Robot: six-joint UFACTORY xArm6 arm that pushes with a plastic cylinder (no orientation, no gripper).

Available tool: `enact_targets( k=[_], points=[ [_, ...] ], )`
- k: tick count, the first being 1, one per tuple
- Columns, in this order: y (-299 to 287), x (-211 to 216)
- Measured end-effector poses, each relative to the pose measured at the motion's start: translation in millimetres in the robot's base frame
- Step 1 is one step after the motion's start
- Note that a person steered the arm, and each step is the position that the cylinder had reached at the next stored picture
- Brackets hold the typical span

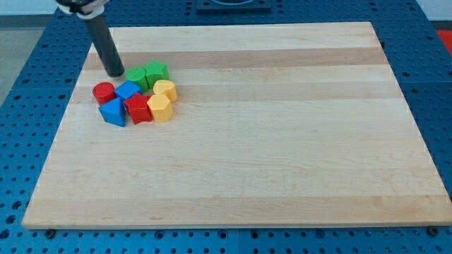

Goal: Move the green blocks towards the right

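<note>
Tip (115,73) just left of green blocks (147,74), near touching

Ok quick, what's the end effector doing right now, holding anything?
My tip: no jaws, holds nothing; sits just left of the green blocks, at the cluster's upper left.

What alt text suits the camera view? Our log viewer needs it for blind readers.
My tip rests just left of two green blocks, atop a tight cluster with red, blue and yellow blocks, on the wooden board's upper left.
</note>
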State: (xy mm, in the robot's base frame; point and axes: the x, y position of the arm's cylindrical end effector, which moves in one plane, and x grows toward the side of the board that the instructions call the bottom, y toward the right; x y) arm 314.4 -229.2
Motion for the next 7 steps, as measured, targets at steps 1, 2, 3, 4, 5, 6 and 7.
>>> enact_targets(
  k=[1,2,3,4,5,6,7],
  points=[
    [16,-13],
    [30,-13],
    [30,-8],
    [30,1],
    [32,5],
    [27,8],
    [6,8]
  ],
)
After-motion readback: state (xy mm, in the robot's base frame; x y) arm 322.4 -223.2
